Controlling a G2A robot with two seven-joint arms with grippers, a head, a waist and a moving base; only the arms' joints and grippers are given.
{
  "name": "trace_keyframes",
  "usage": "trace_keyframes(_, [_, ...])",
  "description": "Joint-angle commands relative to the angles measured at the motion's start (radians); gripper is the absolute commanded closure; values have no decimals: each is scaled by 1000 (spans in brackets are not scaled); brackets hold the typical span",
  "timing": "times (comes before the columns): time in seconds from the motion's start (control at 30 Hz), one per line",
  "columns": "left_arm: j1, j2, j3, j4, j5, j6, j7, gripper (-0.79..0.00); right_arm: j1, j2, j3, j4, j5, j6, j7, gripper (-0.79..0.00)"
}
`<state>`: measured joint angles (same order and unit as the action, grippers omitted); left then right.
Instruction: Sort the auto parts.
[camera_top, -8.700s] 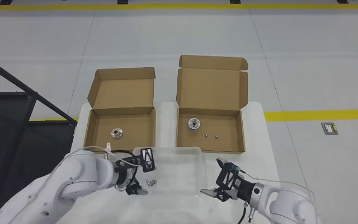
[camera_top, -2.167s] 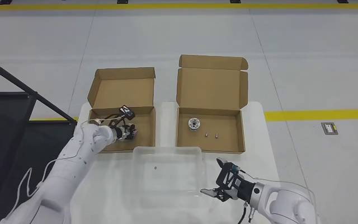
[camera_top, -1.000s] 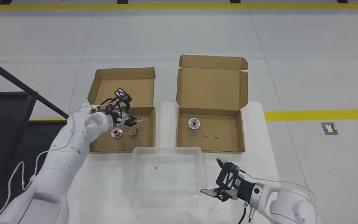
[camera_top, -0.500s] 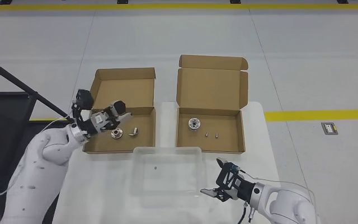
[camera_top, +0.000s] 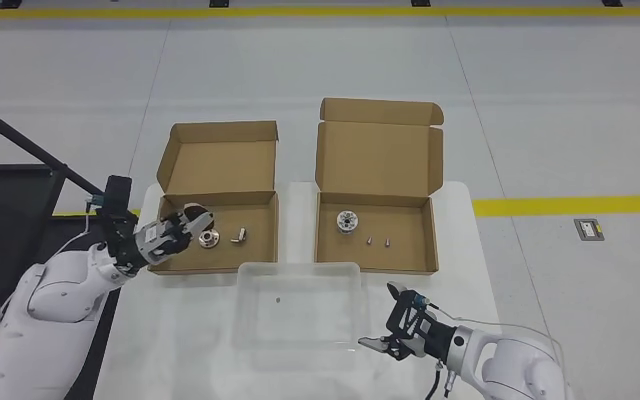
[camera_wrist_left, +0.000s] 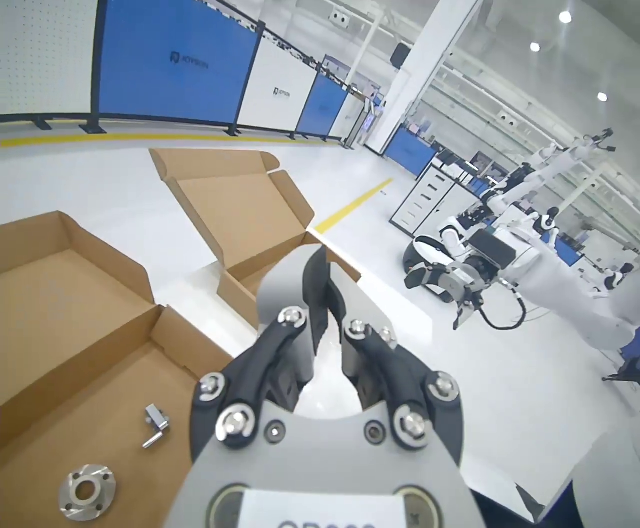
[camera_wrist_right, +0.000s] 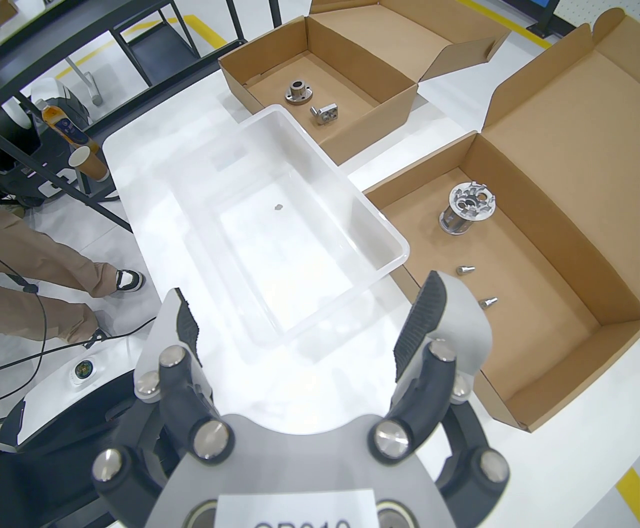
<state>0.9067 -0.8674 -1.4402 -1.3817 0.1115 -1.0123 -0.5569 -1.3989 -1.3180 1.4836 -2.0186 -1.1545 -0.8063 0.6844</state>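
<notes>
The left cardboard box (camera_top: 165, 228) holds a round metal flange (camera_top: 208, 238) and a small L-shaped bracket (camera_top: 238, 237); both also lie below my left gripper in the left wrist view, flange (camera_wrist_left: 87, 492) and bracket (camera_wrist_left: 156, 425). My left gripper (camera_top: 190, 222) hovers at that box's left edge, shut and holding nothing. The right box (camera_top: 430, 235) contains a toothed hub (camera_top: 346, 220) and two small screws (camera_top: 377, 240). My right gripper (camera_top: 385, 343) stands open and holds nothing by the front right corner of the clear plastic tray (camera_top: 345, 270).
A tiny dark speck (camera_wrist_right: 278, 206) lies on the floor of the clear tray (camera_wrist_right: 395, 250). Both box lids stand open at the back. A black frame (camera_top: 40, 160) borders the table's left side, with a bottle (camera_wrist_right: 60, 122) and a paper cup (camera_wrist_right: 89, 162) beside it.
My left arm carried the bracket from the tray to the left box, let go of it beside the flange, and drew back to the left. The right arm has not moved.
</notes>
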Motion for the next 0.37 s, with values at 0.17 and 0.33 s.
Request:
trace_keyframes(0.17, [0,0,0,1,2,0,6,-349,0,0,0,0,0,0,0,-784])
trace_keyframes(0.33, [0,0,0,1,2,0,5,-599,0,0,0,0,0,0,0,-784])
